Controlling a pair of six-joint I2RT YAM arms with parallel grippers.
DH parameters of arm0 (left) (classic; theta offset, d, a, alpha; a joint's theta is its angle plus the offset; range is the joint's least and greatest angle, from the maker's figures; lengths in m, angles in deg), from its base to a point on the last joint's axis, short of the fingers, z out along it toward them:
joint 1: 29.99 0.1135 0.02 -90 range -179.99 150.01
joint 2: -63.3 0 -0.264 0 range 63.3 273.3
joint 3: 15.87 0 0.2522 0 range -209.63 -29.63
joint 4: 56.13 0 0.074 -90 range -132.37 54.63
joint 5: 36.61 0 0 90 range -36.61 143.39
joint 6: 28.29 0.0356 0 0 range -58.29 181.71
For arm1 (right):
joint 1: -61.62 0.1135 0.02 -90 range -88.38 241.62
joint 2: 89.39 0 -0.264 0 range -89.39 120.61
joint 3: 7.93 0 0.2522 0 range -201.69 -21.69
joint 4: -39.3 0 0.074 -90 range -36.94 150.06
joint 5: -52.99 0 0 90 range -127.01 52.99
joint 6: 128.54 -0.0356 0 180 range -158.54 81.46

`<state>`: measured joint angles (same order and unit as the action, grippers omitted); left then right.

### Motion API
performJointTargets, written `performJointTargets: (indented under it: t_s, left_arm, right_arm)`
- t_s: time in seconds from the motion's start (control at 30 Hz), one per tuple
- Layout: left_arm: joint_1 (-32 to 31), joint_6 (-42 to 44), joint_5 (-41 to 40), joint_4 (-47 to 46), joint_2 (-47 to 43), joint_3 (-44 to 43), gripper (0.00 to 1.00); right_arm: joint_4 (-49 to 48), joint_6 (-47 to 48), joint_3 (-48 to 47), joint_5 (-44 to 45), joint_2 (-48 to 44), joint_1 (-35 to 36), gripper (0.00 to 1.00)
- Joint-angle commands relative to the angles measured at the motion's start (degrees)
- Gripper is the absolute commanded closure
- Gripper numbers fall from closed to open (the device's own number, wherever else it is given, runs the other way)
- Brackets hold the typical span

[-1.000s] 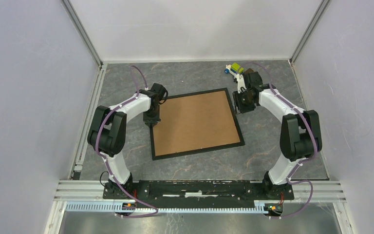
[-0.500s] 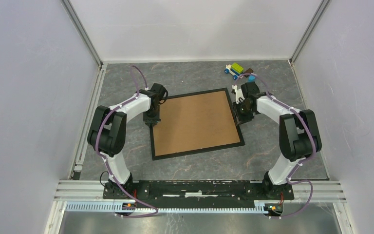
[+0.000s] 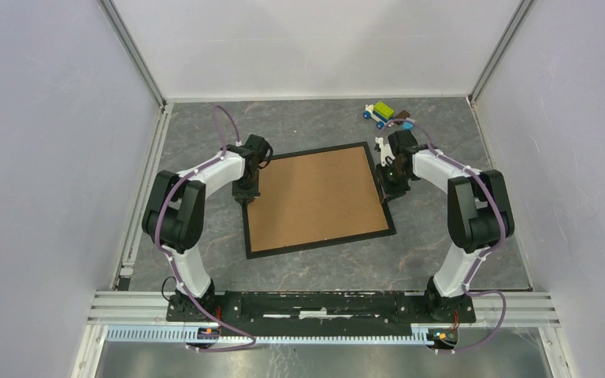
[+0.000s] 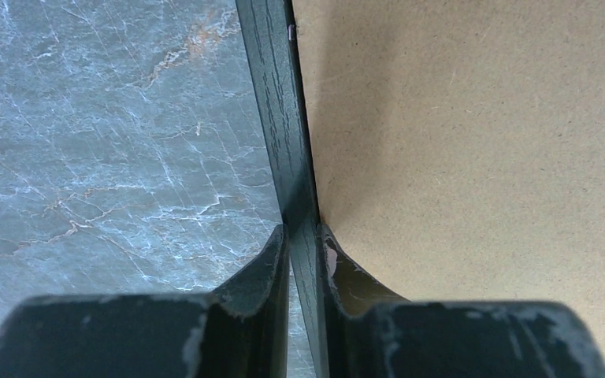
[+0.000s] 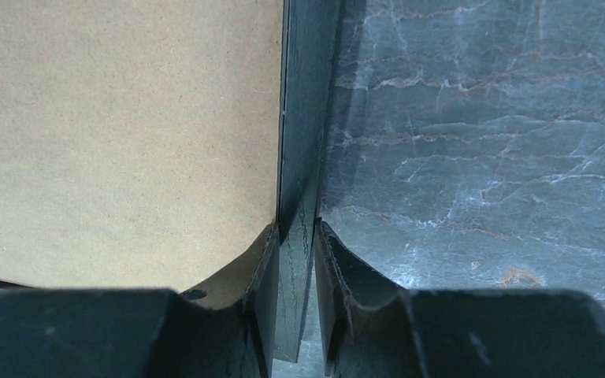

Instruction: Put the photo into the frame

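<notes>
The black frame (image 3: pixel 323 240) lies flat on the grey table with a brown backing board (image 3: pixel 315 197) filling its opening. The photo is not in view. My left gripper (image 3: pixel 247 195) is shut on the frame's left rail; in the left wrist view the rail (image 4: pixel 280 118) runs between the two fingers of this gripper (image 4: pixel 303 236), with the board (image 4: pixel 480 142) to its right. My right gripper (image 3: pixel 388 189) is shut on the frame's right rail; in the right wrist view the rail (image 5: pixel 307 94) sits between the fingers of this gripper (image 5: pixel 295 232), with the board (image 5: pixel 126 134) to its left.
A small toy of coloured bricks (image 3: pixel 382 114) lies at the back right, just beyond the right arm. Grey walls close in the table on the left, right and back. The arm bases stand at the near edge.
My right gripper has moved from near the toy down to the frame's right rail and now grips it. The left gripper and the frame have not moved.
</notes>
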<state>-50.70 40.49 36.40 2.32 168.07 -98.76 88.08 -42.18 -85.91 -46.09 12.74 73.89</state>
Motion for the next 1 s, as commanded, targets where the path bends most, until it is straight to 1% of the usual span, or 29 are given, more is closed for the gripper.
performJointTargets:
  t_s: [0.0, 0.17, 0.27, 0.37, 0.43, 0.53, 0.6, 0.63, 0.7, 0.8, 0.87, 0.97]
  left_arm:
    - [-0.2, 3.3, -1.8, -2.2, 4.5, 1.8, 0.98]
    - [-0.4, 3.6, -2.0, -2.2, 4.8, 1.5, 0.98]
    - [-0.5, 3.8, -2.0, -2.2, 5.1, 1.1, 0.98]
    - [-0.7, 4.2, -1.9, -2.0, 5.7, 0.5, 0.98]
    - [-0.8, 4.4, -2.3, -2.0, 5.9, 0.2, 0.98]
    - [-1.0, 4.5, -1.6, -2.0, 6.1, 0.2, 0.98]
    - [-1.1, 4.1, -0.5, -2.0, 6.4, 0.1, 0.98]
    - [-1.4, 3.4, 1.2, -2.1, 6.8, 0.1, 0.98]
    - [-1.5, 2.7, 2.4, -2.1, 7.1, 0.1, 0.98]
    - [-2.1, 2.0, 2.3, -2.3, 7.1, 0.6, 0.98]
    - [-2.2, 0.7, 2.2, -3.1, 6.5, 1.5, 0.98]
    - [-2.2, 0.1, 2.9, -2.8, 6.1, 1.5, 0.98]
  right_arm:
    - [-1.3, -0.2, -4.3, 6.9, 8.3, 0.5, 0.73]
    - [1.6, -0.1, -8.0, 13.7, 14.3, 3.5, 0.74]
    - [3.9, 1.3, -10.5, 17.1, 18.9, 6.6, 0.74]
    - [5.7, 3.2, -13.1, 17.4, 22.3, 9.4, 0.73]
    - [5.0, 5.0, -13.6, 14.9, 22.2, 10.5, 0.70]
    - [3.8, 6.3, -13.9, 6.2, 21.4, 10.7, 0.67]
    - [3.4, 6.6, -13.9, 3.7, 21.0, 10.7, 0.65]
    - [3.2, 7.4, -14.0, -0.2, 21.2, 10.3, 0.62]
    - [1.1, 7.3, -12.7, -5.1, 20.8, 10.0, 0.61]
    - [1.2, 7.2, -13.0, -7.2, 22.0, 10.1, 0.59]
    - [0.0, 6.3, -10.9, -7.4, 20.6, 10.1, 0.58]
    - [-6.4, 2.6, -3.2, -11.5, 14.5, 9.2, 0.50]
